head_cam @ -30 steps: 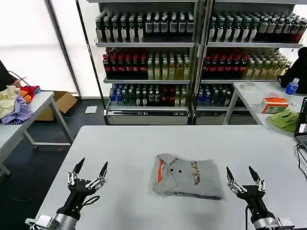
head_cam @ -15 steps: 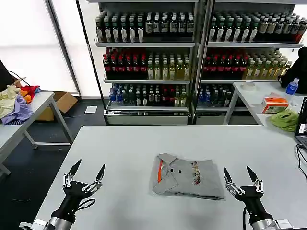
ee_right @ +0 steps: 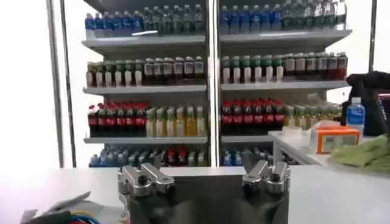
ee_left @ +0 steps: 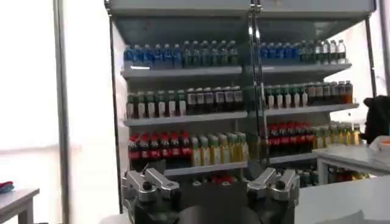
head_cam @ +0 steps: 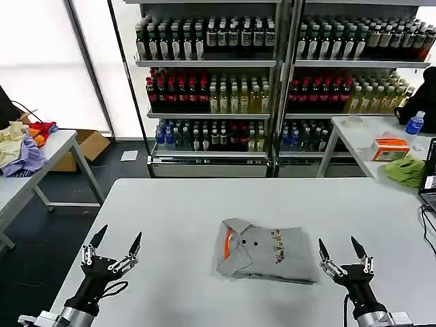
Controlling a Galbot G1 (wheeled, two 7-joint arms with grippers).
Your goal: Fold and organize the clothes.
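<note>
From the head view, I saw the grey polo shirt lying folded into a soft, flat rectangle mid-surface, so I judged folding finished. The left gripper hovered near the near-left corner, the right gripper just beside the shirt, both spread wide and empty. In the wrist views each gripper's metal fingers stood apart, facing bottle shelves.

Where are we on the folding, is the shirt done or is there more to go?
Done: the grey polo shirt lies folded into a compact rectangle mid-table, collar and chest print up. In hand: nothing; the left gripper and right gripper are open and empty on either side of it, near the front edge of the white table. Left: at most a tidy or stow, though that's my guess.
</note>
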